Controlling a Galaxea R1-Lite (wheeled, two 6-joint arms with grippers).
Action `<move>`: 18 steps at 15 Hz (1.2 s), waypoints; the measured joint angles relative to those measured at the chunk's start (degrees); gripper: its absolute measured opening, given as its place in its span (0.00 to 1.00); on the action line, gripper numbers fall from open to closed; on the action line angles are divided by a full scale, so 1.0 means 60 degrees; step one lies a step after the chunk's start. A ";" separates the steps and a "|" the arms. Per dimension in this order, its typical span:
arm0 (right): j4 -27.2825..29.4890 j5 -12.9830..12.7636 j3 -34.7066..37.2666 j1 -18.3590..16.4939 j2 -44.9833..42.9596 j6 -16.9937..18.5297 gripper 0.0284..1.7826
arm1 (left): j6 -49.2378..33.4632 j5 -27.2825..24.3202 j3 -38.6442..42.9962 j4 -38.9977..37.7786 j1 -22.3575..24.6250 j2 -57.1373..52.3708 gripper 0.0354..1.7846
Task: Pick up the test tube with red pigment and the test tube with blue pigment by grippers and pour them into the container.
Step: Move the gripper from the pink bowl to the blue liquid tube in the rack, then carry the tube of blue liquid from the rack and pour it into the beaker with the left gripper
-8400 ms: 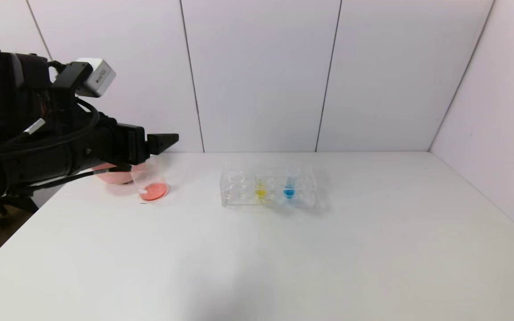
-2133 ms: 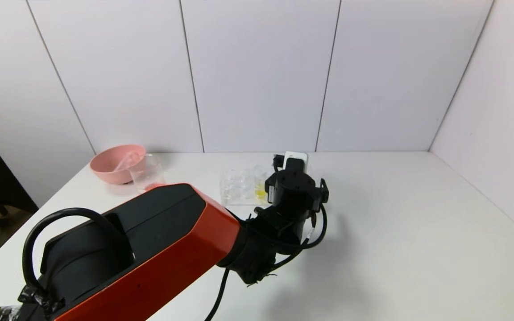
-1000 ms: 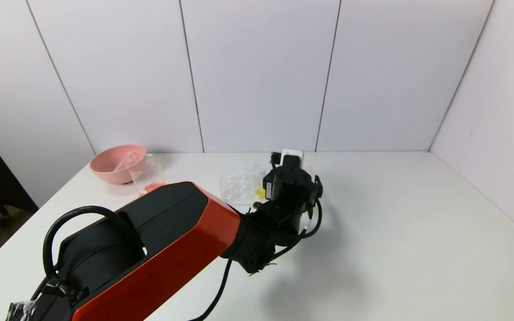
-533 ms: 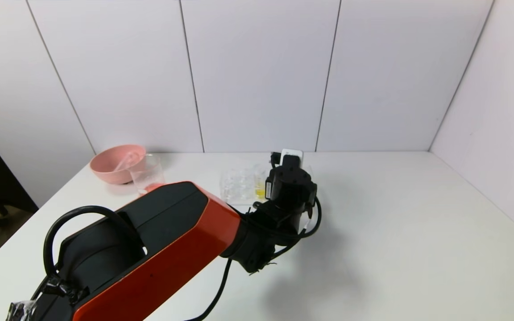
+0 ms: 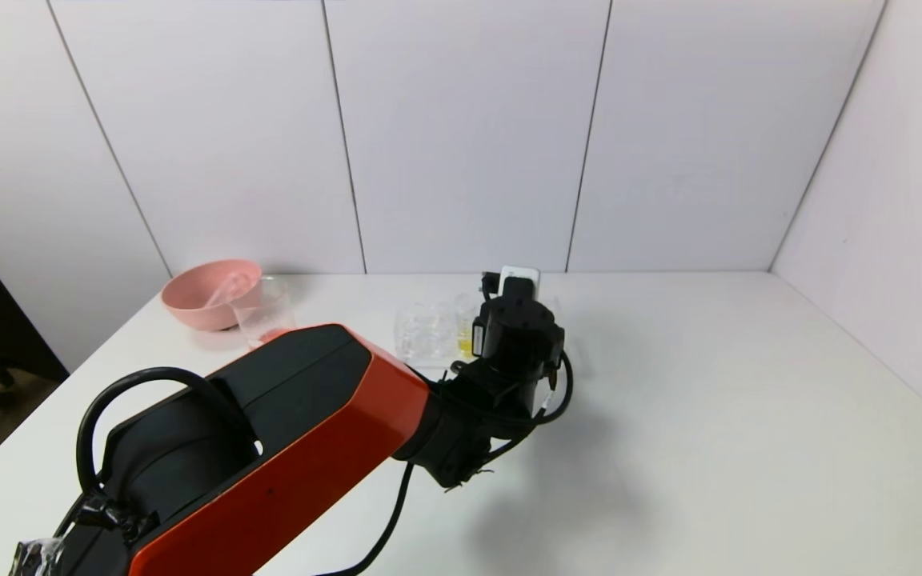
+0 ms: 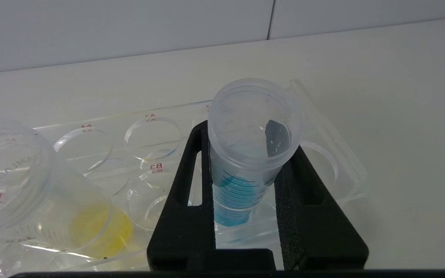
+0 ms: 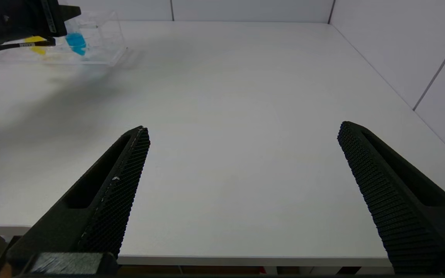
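Black left gripper (image 6: 245, 170) is clamped on the slim clear test tube with blue pigment (image 6: 245, 162), which is seated upright in the clear plastic rack (image 6: 323, 127) near the tabletop's (image 5: 709, 416) far edge. Black right gripper (image 7: 242, 154) is held wide apart, empty, over the near edge.

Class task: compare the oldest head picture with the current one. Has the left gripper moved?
Yes. The left gripper went from over the container rightward to the tube rack, now shut on the test tube with blue pigment.
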 joint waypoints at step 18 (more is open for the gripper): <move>0.0000 0.0000 0.0000 0.0000 0.0000 0.0000 1.00 | 0.0463 0.0000 -0.0244 0.0037 0.0098 -0.0500 0.24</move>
